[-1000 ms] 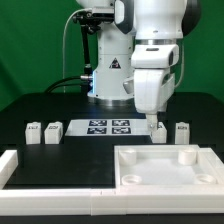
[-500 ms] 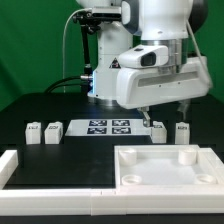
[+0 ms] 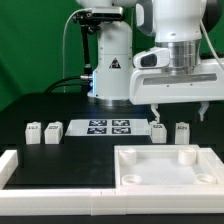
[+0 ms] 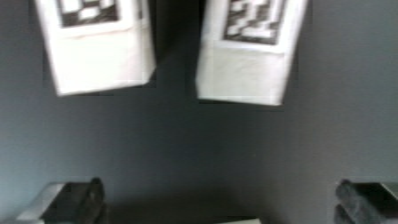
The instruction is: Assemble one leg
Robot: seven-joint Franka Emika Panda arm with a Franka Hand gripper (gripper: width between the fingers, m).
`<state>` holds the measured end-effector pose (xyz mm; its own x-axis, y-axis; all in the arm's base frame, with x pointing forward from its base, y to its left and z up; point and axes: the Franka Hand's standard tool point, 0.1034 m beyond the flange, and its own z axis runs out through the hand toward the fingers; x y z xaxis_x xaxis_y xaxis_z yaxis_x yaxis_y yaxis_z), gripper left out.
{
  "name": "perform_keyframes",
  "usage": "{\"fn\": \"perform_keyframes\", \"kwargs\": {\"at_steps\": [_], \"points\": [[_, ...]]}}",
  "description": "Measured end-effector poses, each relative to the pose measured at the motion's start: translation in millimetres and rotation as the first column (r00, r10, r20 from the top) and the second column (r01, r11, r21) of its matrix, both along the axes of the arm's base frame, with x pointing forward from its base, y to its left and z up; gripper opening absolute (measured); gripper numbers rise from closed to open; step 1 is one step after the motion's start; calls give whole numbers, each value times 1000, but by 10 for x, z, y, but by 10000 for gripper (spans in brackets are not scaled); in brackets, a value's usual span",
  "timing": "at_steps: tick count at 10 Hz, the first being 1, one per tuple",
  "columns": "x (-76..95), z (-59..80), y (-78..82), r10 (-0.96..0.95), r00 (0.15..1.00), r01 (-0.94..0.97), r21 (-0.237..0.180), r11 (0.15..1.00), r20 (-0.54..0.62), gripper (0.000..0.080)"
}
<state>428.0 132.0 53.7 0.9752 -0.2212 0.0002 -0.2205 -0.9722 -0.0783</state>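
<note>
Two legs close under a wide-open pincer

Two fingers (image 3: 153,110) of the pincer (image 3: 179,112) are spread far apart, so the pincer is released and nothing is gripped. It is hung just above the black table (image 3: 40,110), at about 3 o'clock in the exterior view.

The first leg (image 3: 159,129) is seen at 6 o'clock from the finger on the exterior view's left, very near its tip. Whether they touch cannot be told. The second leg (image 3: 182,130) is stood at 3 o'clock from the first, close by but apart. Both are set upright with a square tag on the face.

In the wrist view both legs are seen side by side with a dark gap between them, well clear of the dark fingertips (image 4: 71,200).

The marker board (image 3: 108,126) is laid at 9 o'clock from the first leg. Past it, also at 9 o'clock, the third leg (image 3: 53,130) and the fourth leg (image 3: 33,131) are stood side by side.

The big flat white panel (image 3: 160,160) with round corner holes is laid at 6 o'clock from the first two legs.
</note>
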Motion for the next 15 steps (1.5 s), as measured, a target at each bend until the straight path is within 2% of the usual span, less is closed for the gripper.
{"fn": "perform_keyframes", "kwargs": {"at_steps": [1,5,8,9,10,12,13,15], "points": [[-15,-3,43,-24,1000,24,4,1000,-3,649],[-41,-13,-8,11,997,-11,-2,1000,-70,649],[-60,-9,-62,45,953,-40,23,999,-298,649],[-150,-4,-78,68,892,-53,46,998,-448,649],[-73,-29,-75,68,871,-47,55,997,-487,649],[-165,-51,-116,91,749,-47,83,995,-656,649],[-156,-88,-119,96,701,-42,93,995,-707,649],[-209,-172,-39,89,704,-43,83,996,-705,649]]}}
